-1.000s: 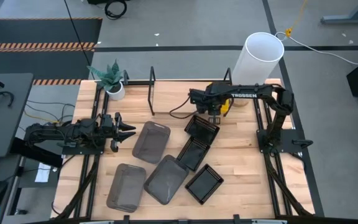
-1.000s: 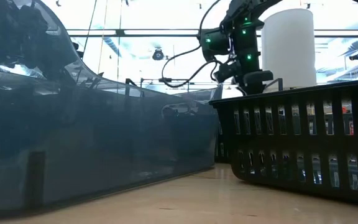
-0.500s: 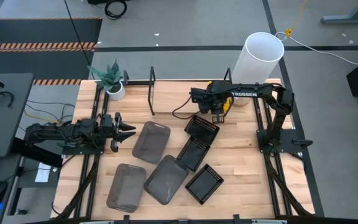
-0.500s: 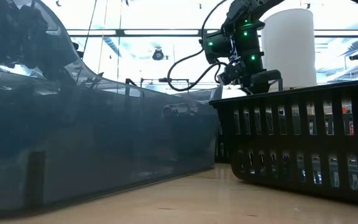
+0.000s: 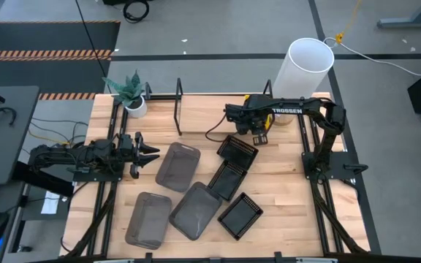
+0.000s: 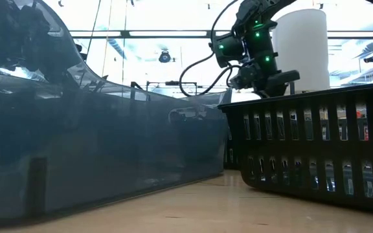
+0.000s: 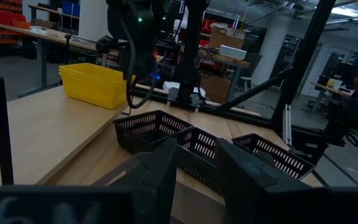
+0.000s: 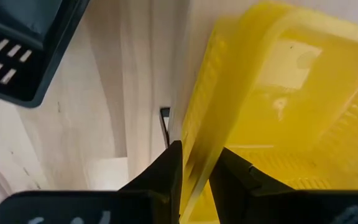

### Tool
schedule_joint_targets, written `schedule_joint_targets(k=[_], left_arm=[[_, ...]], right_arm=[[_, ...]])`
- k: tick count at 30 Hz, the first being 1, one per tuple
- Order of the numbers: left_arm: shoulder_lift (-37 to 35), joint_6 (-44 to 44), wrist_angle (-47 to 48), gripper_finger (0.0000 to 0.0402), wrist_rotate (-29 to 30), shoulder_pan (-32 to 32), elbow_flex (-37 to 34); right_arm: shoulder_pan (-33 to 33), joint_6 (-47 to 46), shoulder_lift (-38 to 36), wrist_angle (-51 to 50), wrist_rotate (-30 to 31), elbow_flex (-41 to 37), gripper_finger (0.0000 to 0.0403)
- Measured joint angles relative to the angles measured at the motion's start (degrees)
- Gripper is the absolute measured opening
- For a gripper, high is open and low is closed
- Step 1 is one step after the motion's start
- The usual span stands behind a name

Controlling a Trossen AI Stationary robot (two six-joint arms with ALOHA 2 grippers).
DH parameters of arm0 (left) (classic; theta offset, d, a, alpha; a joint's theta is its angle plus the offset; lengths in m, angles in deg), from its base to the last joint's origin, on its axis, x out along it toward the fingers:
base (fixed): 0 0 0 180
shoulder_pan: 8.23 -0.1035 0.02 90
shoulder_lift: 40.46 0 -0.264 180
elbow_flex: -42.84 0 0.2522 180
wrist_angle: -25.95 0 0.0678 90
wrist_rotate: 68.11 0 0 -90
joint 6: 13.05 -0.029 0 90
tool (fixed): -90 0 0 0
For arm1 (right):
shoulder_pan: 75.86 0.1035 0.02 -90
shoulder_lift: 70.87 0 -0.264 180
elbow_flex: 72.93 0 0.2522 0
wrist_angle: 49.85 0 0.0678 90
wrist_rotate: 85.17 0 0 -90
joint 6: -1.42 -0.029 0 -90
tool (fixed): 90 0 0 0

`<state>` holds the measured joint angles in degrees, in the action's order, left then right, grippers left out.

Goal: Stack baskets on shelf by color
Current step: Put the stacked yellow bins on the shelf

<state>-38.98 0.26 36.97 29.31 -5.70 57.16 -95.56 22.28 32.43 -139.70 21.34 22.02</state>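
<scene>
Nearest the table's front edge lie three grey baskets (image 5: 175, 191) and three black baskets (image 5: 234, 179). Beyond them, the right gripper (image 8: 194, 163) clamps the yellow basket (image 8: 272, 106) wall between its jaws, beside the white cylinder (image 5: 303, 69). The left gripper (image 5: 150, 153) waits, jaws parted.

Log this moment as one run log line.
right claw: shut on yellow basket rim | left claw: open, idle at table's left | black baskets: on table
</scene>
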Motion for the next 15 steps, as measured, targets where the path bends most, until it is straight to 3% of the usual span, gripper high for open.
schedule_joint_targets(k=[15], left_arm=[[0.0,0.01,0.0,0.0117,0.01,0.0,0.0]], right_arm=[[0.07,0.27,0.0,-2.23,0.03,0.0,0.0078]])
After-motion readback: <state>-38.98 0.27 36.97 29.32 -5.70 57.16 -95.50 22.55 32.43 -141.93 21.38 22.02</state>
